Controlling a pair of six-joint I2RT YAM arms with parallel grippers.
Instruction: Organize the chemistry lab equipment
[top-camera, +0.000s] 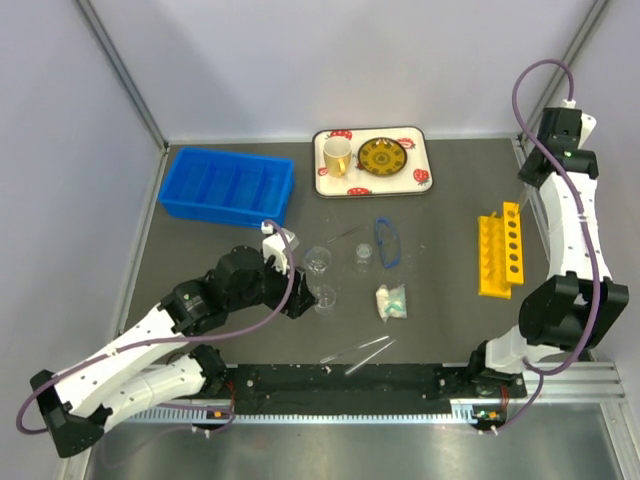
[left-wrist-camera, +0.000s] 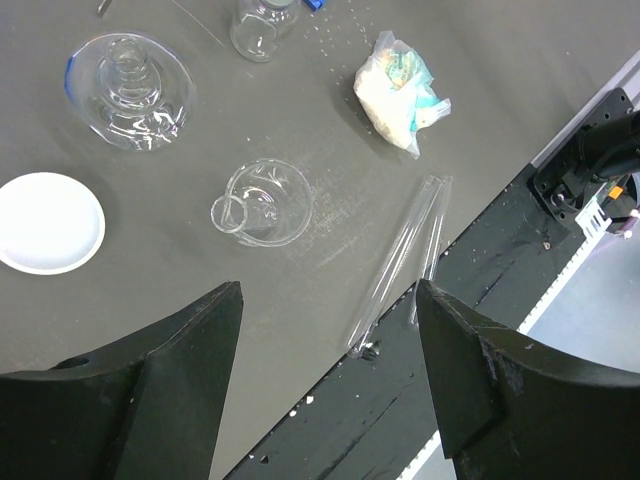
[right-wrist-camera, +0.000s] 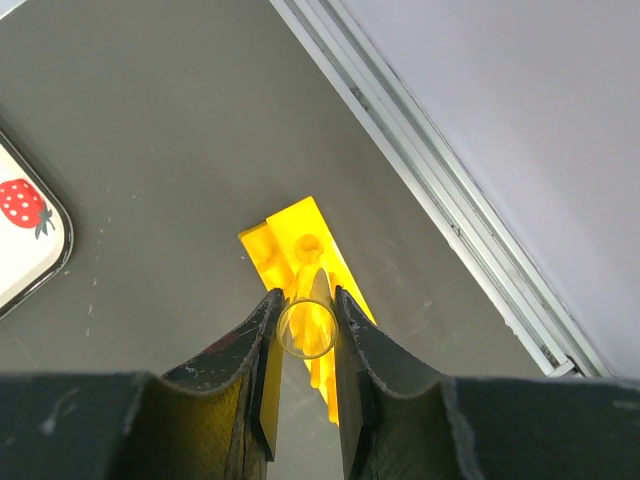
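Your right claw (right-wrist-camera: 307, 296) pinches one thin clear tube (right-wrist-camera: 306, 328), seen end-on, above the yellow rack (right-wrist-camera: 300, 245). Your left claw (left-wrist-camera: 328, 295) hangs wide, holding nothing, over the counter (left-wrist-camera: 300, 130). Count three: nearest beaker (left-wrist-camera: 265, 203) at its 12 o'clock, second beaker (left-wrist-camera: 130, 85) at 10, third beaker (left-wrist-camera: 262, 25) cut off by the frame's top edge. Two more tubes (left-wrist-camera: 400, 260) lie at 2 o'clock, one packet (left-wrist-camera: 400, 90) at 1, one white dome (left-wrist-camera: 45, 222) at 9. One pair of goggles (top-camera: 387, 243) lies at the third beaker's 3 o'clock.
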